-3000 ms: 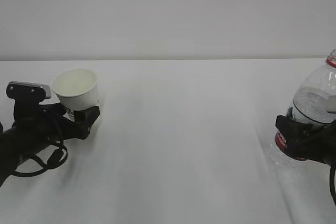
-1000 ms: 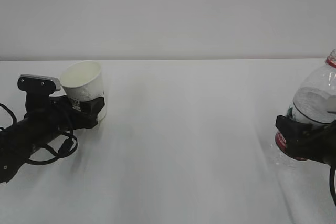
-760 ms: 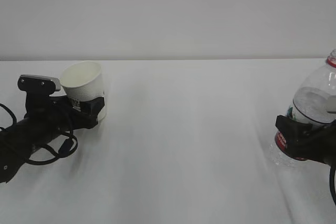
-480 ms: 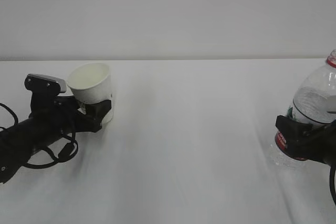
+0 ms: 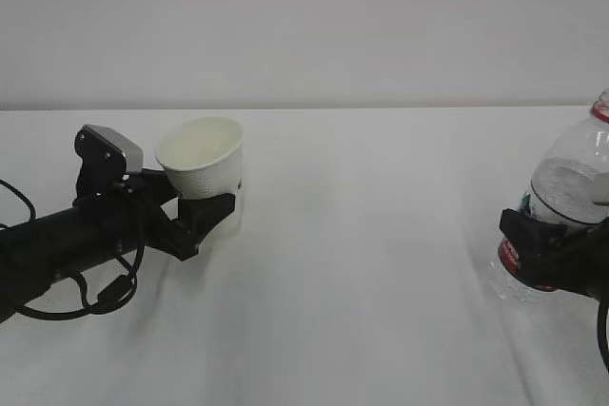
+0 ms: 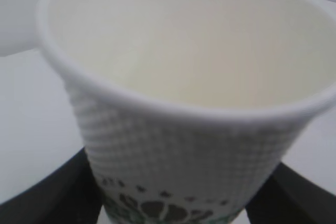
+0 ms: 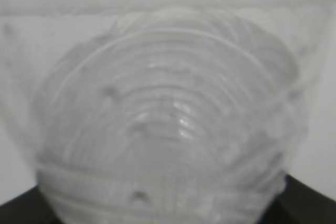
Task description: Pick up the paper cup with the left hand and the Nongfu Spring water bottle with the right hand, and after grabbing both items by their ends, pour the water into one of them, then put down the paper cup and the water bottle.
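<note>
- Two grips: the left hand [image 5: 205, 216] clamps the paper cup [image 5: 202, 161], mouth up, tilted; it has moved nearer the bottle.
- The right hand [image 5: 542, 252] clasps the upright Nongfu Spring water bottle [image 5: 561, 199], unmoved.

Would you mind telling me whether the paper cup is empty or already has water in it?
Empty: the left wrist view looks into the paper cup and shows only dry cream wall, no liquid.
</note>
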`<state>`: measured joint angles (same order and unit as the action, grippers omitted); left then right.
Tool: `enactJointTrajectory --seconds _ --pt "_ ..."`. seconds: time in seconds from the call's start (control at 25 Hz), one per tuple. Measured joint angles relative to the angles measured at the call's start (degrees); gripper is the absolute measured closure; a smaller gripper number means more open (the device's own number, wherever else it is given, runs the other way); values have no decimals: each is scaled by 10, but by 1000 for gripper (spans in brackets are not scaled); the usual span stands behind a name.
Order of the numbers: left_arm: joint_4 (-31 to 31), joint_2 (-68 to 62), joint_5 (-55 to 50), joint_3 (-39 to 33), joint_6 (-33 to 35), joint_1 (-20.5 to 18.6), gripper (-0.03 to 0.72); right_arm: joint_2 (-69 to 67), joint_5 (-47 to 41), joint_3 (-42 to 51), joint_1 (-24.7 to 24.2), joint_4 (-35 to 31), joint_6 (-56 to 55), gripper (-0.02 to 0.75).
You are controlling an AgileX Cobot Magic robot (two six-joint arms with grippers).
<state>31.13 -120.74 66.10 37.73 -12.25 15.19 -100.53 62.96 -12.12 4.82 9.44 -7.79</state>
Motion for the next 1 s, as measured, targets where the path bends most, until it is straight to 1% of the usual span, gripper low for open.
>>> enactJointTrajectory --seconds 0.12,0.4,0.6,0.8,0.88,1.0 --pt "27 0 0 0 -18 0 143 0 0 0 0 0 3 253" --pt "112 0 0 0 -47 0 143 0 0 1 0 0 5 253" --pt "170 0 0 0 -55 0 143 0 -1 2 0 0 12 253" --pt "227 11 -1 0 -79 0 143 0 -1 2 0 0 15 253" --pt "242 17 -1 1 -82 4 143 0 -1 2 0 0 17 253" --pt "248 24 -1 6 -86 27 143 0 -1 2 0 0 17 253"
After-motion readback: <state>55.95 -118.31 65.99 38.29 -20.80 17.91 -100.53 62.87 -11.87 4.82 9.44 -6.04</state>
